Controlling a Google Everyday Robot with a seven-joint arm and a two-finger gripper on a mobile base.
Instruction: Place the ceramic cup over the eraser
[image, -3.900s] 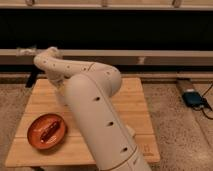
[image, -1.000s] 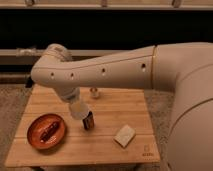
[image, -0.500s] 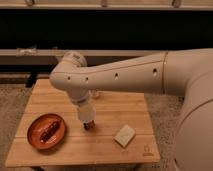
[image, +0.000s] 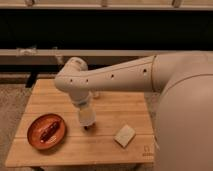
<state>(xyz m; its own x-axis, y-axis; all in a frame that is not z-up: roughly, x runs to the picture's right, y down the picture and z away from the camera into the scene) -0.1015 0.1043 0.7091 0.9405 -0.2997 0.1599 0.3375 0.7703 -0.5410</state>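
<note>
The eraser (image: 124, 135), a pale flat block, lies on the wooden table (image: 107, 110) at the front right. A small pale bit of the ceramic cup (image: 95, 93) shows just below the arm's elbow at the back of the table; the rest is hidden. My gripper (image: 88, 123) points down at the end of the translucent arm tip. It hangs well above the table's middle, between the plate and the eraser, left of the eraser and in front of the cup.
An orange plate (image: 46, 131) with dark reddish food sits at the front left. My large pale arm (image: 150, 75) crosses from the right and covers the table's right edge. A dark wall with a rail stands behind the table.
The arm's elbow has swung right and a little lower over the table. The gripper tip has risen and is between the plate and the eraser.
</note>
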